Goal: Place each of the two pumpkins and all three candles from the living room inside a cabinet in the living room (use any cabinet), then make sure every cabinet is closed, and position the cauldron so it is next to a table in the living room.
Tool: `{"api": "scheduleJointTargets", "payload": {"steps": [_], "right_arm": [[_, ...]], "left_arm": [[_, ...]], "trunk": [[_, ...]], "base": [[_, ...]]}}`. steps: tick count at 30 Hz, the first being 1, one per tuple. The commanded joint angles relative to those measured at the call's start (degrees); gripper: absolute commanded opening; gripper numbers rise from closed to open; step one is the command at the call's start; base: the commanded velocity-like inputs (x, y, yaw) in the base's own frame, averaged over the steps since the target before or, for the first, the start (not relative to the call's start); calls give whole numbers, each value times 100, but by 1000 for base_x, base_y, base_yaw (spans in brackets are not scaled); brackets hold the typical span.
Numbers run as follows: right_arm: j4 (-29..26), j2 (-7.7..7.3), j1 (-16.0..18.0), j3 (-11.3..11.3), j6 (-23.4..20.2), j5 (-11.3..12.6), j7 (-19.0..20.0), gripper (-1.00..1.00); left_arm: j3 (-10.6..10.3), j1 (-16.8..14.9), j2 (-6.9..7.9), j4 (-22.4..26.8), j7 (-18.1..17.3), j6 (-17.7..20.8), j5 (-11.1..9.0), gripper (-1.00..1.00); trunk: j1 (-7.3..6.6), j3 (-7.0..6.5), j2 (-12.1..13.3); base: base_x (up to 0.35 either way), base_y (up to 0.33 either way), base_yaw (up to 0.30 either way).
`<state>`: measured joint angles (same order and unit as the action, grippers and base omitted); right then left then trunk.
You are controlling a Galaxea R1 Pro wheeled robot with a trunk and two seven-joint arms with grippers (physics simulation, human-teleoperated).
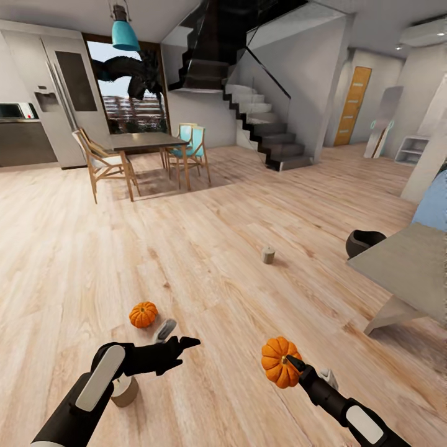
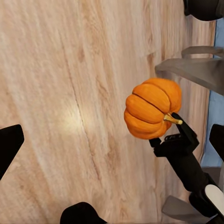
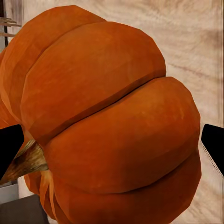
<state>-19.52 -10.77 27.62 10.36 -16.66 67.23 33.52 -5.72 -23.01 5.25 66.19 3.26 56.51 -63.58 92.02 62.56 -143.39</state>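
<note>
Low in the head view, right of centre, the right gripper [image 1: 297,366] had its jaws clamped on one pumpkin [image 1: 280,362], held clear of the wooden floor [image 1: 248,205]. Lower left, the left gripper [image 1: 180,344] hung with jaws released, a second pumpkin [image 1: 143,314] just beyond it on the floor. One candle [image 1: 268,254] stood mid-frame; the cauldron [image 1: 363,242] sat beside the table [image 1: 410,264] at right.
</note>
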Motion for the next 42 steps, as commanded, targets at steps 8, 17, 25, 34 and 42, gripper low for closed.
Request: {"api": "scheduleJointTargets", "payload": {"steps": [8,17,25,34,42], "right_arm": [[1,-4,6,28,4,63,14,-100],[0,-4,6,28,21,61,14,-100],[0,-4,6,36,-10,60,11,-100],[-1,-4,6,45,-9,54,20,-100],[-8,-4,5,45,14,54,23,-100]], "left_arm": [[-5,-3,11,20,34,6,-28,100],[-34,-2,9,-9,34,0,-23,100],[-40,-3,7,-9,34,0,-23,100],[-44,-2,8,-9,34,0,-23,100],[-39,-4,11,-9,34,0,-23,100]], "trunk": [[-1,73,-2],[-1,88,-2],[-1,89,-2],[-1,106,-2],[-1,112,-2]], "base": [[37,0,-143],[293,0,-27],[314,-73,21],[269,-194,70],[260,-206,28]]}}
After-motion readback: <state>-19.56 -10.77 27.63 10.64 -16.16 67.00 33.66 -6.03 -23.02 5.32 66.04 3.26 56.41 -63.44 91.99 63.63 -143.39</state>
